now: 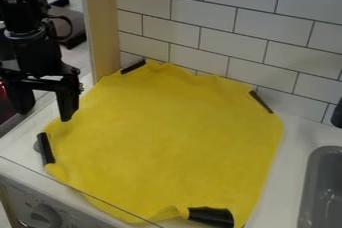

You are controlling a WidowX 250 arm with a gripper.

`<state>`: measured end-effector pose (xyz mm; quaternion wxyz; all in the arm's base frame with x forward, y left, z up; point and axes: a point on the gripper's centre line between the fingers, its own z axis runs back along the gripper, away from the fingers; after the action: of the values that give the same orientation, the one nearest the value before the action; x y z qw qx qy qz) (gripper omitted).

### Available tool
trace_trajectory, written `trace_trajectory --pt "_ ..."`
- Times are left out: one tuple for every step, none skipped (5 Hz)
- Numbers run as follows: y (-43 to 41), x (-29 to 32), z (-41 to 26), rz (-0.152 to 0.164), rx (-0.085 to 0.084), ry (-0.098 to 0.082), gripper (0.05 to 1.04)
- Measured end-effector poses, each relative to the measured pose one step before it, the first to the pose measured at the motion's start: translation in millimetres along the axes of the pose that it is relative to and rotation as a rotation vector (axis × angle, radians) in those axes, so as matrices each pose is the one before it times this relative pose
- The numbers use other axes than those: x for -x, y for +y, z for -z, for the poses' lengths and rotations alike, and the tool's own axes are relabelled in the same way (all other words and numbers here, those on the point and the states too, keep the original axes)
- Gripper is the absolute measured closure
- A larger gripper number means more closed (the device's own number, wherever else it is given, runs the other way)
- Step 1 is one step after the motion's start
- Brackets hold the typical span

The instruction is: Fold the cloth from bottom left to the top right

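Note:
My gripper [45, 109] hangs at the upper left, its two fingers spread apart and nothing between them. It is above the left edge of the yellow cloth [167, 137], which lies spread out over the white counter. Dark strips mark the cloth at its left edge, upper left, upper right and bottom right. At the bottom, beside the black patch [212, 216], the cloth edge is slightly rumpled. Its upper edge is wavy near the tiled wall.
A white tiled wall [200, 32] runs behind the counter [280, 172]. A wooden post [101, 22] stands at the back left. The grey sink [324, 187] is at the right, and a knob [45, 216] sits on the front panel at the lower left.

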<state>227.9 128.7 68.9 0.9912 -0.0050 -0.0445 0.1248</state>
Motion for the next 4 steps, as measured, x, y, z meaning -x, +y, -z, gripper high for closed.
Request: trace_trajectory --pt "-1.61 3.47 5.36 -0.0118 0.0066 0.0222 0.084" --pt "6.48 -5.98 8.43 -0.1418 -0.0322 -0.024 0.084" --pt "2.04 1.16 7.29 -0.0566 -0.0121 0.0076 0.085" --pt "0.33 4.1 9.36 -0.016 0.0004 0.0246 0.084"
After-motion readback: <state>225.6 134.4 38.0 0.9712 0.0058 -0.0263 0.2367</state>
